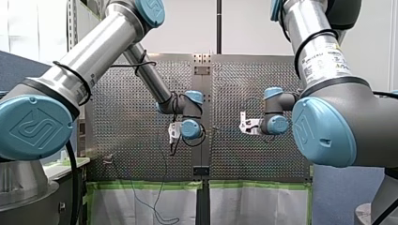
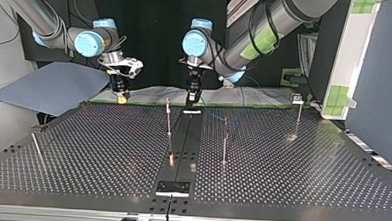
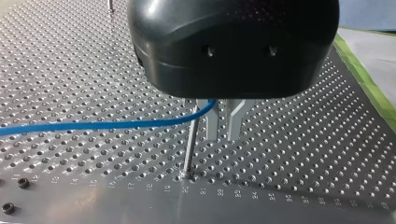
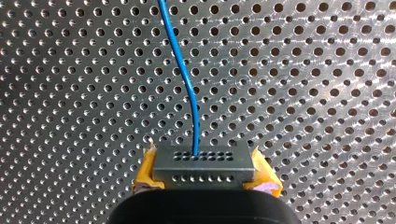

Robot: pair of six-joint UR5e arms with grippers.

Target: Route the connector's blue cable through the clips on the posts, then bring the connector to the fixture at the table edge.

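Seen from the top view, the black fixture sits at the table's near edge; thin posts stand behind it; farther back my right gripper clamps the grey connector between yellow pads; its blue cable reaches my left gripper beside one of them; whether that gripper holds it I cannot tell.

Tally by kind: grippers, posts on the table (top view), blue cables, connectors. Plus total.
Grippers: 2 (my left gripper, my right gripper)
Posts: 4
Blue cable: 1
Connector: 1
Total: 8
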